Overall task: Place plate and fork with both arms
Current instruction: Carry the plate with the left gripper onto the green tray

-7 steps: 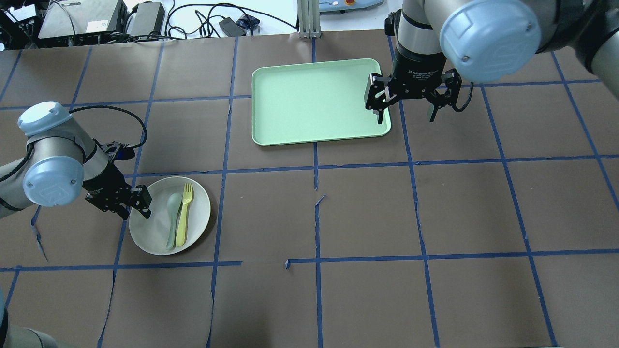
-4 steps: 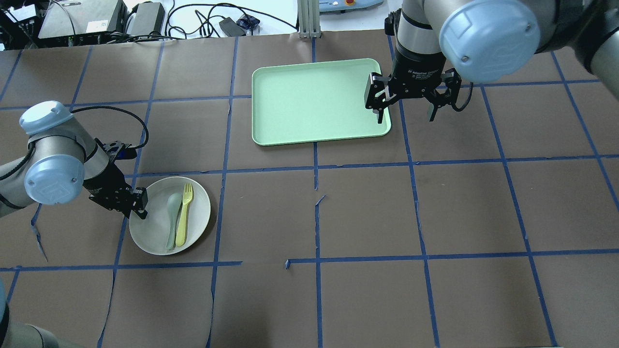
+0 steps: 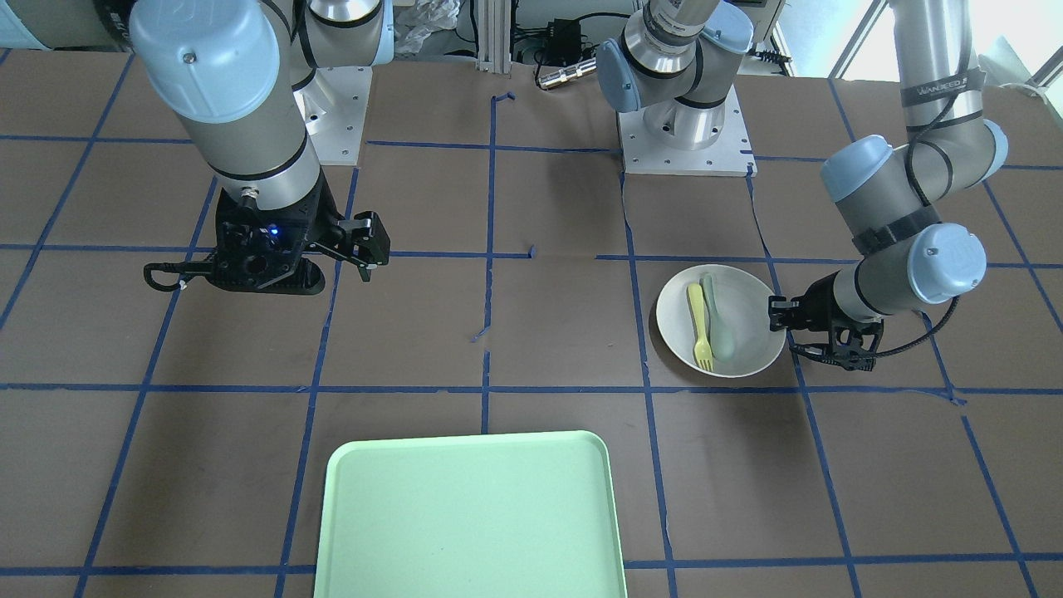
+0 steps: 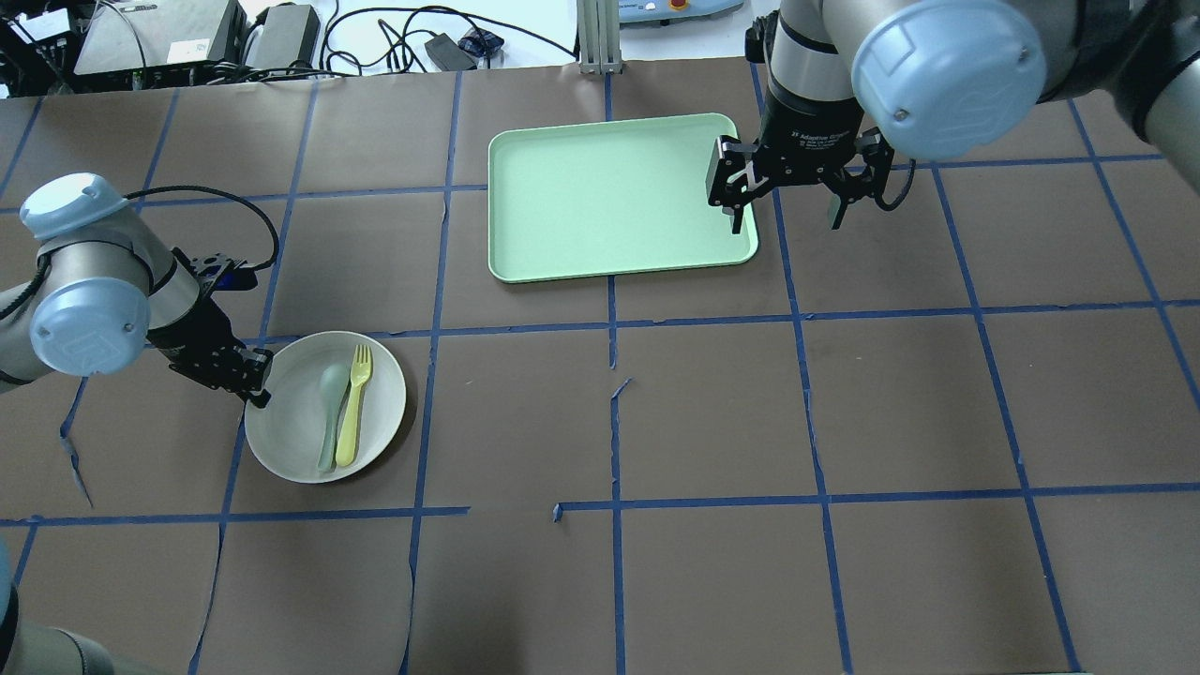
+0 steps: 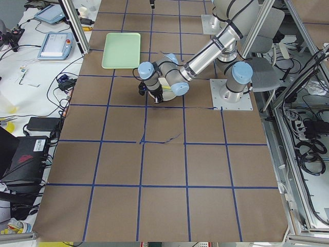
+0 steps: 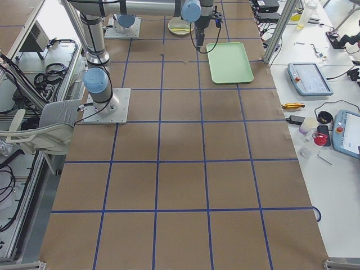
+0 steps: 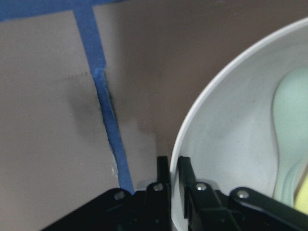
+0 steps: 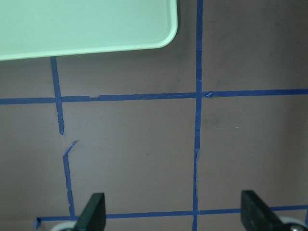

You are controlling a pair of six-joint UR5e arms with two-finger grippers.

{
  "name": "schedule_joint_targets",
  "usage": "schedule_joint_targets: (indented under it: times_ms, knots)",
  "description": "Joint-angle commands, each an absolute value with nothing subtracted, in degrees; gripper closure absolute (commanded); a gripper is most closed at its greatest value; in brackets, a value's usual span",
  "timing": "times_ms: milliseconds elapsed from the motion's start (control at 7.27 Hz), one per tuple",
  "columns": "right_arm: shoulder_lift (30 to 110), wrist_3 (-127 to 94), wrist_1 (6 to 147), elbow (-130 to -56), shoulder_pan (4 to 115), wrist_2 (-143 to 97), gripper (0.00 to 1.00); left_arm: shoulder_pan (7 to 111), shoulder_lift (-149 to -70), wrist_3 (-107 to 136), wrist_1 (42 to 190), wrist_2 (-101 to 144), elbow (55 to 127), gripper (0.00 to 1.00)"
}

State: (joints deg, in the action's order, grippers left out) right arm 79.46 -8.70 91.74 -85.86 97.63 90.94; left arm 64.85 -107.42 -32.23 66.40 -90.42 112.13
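Observation:
The round white plate (image 4: 286,445) lies at the table's left, with the pale-yellow fork (image 4: 354,403) lying in it. My left gripper (image 4: 258,386) is shut on the plate's left rim. In the left wrist view its fingers (image 7: 188,182) pinch the rim of the plate (image 7: 226,144), one inside and one outside. The front-facing view shows the plate (image 3: 757,320), the fork (image 3: 699,325) and the left gripper (image 3: 778,327). My right gripper (image 4: 786,223) hangs open and empty above the bare table in front of the tray, and the right wrist view (image 8: 174,214) shows its jaws wide apart.
A pale grey-green spoon (image 4: 328,412) lies in the plate beside the fork. The mint-green rectangular tray (image 4: 609,197) sits at the far middle of the table and also shows in the front-facing view (image 3: 469,515). Cables and boxes (image 4: 187,37) lie beyond the table's far edge.
My left gripper shut on the plate's left rim. The plate shifted slightly up in the overhead view. The right gripper barely moved.

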Motion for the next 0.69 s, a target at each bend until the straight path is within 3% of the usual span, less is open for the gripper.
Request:
schedule_joint_targets:
  times_ms: [0,550]
  knots:
    - [79.45,-8.44,91.85,-85.87,97.56,90.97,0.00,64.78,-107.49,-32.08,78.24,-83.28,103.15,1.00]
    - [79.54,-8.35,91.85,-85.69,97.56,91.14,0.00,66.95,-110.20,-26.67,80.61,-71.59,95.56,1.00]
